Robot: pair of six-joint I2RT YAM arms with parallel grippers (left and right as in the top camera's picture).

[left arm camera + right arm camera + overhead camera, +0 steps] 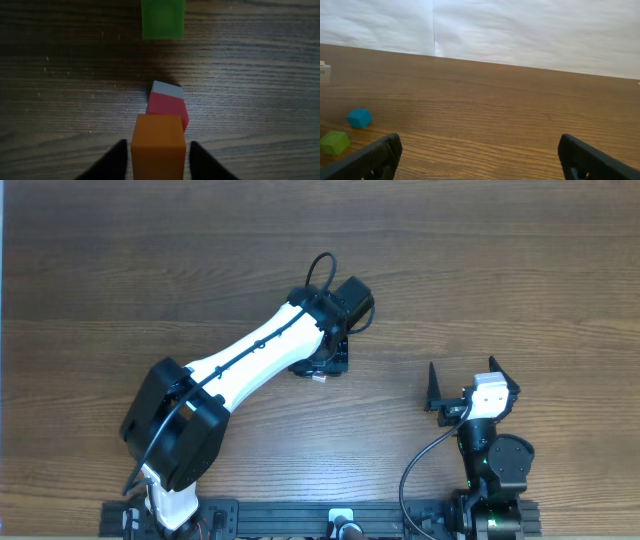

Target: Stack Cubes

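Orange cube; just beside it a red cube, pale grey showing at its edge; farther from it, a green cube. Table: dark brown woodgrain.

You can count four cubes for sure: one orange cube, one red cube just beyond it, one green cube well beyond the orange cube, and one blue cube. A pale face on the red cube's far side from the orange cube may be a fifth; you can't tell. There are two grippers: the left gripper at the orange cube and the right gripper well apart from it.
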